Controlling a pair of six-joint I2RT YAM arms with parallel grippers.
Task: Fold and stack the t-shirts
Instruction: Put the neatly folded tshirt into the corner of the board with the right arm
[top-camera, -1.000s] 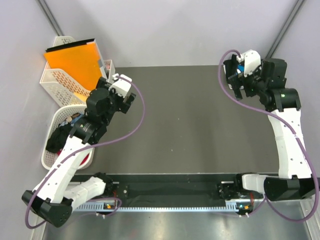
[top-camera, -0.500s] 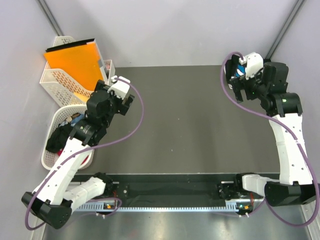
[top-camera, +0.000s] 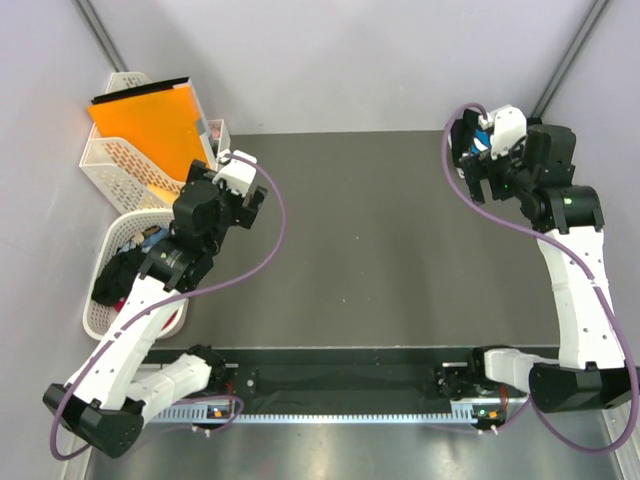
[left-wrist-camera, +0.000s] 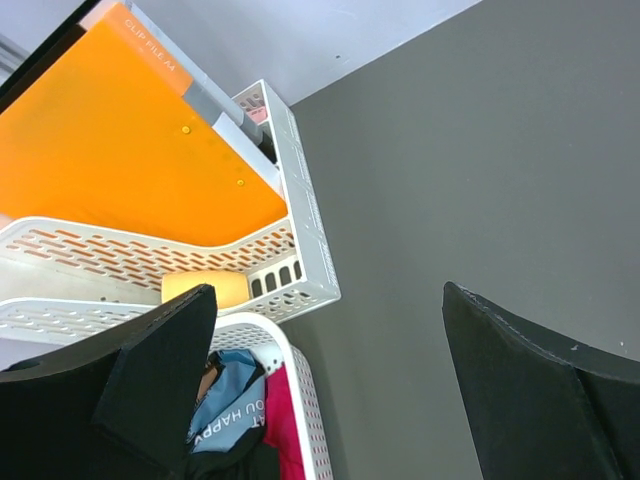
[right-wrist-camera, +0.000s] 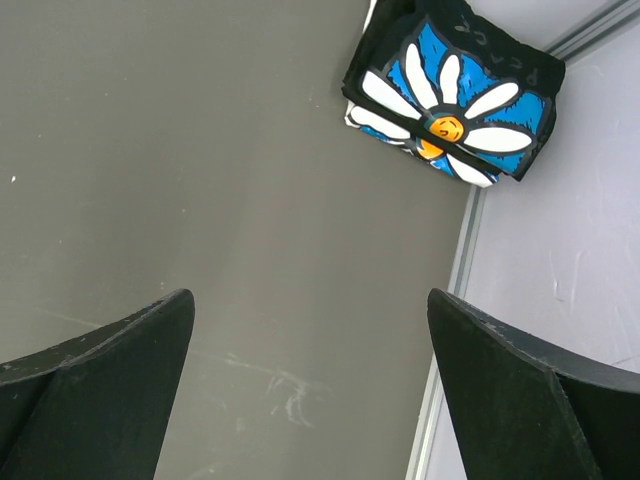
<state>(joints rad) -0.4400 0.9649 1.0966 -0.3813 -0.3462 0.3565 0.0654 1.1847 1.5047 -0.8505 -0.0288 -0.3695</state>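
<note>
Here, at the near left, a round white basket (top-camera: 100, 320) stands beside the table (top-camera: 380, 250). It holds the unfolded t-shirts (top-camera: 115, 275): a black heap in the top view, and in the left wrist view a blue shirt with lettering and a pink-red one beside it.

Just past that basket we find the left gripper (left-wrist-camera: 328, 300). Its jaws are spread as wide as they go, with nothing between them. It hangs over the left edge of the table, close to the baskets. Compared with a second ago, this arm has eased only slightly toward them, and in the last half second we still see a slight shift.

Farther back on the left a white lattice tray (left-wrist-camera: 300, 250) carries the orange folder (left-wrist-camera: 130, 150), which leans tilted inside it.

On the right side the change is also slight. A second ago the right arm was in nearly the same pose, and now it sits just a little lower in the top view. It reached that pose half a second ago and has kept it since.

The right gripper (right-wrist-camera: 308, 295) is also fully spread and empty, hovering above bare table.

Beyond its fingertips, and clear of them, lies the folded t-shirt (right-wrist-camera: 450, 105). It is black with a blue-and-white flower facing up. It sits in the far right corner of the table, right by the wall (right-wrist-camera: 560, 250), in the same place as before.
</note>
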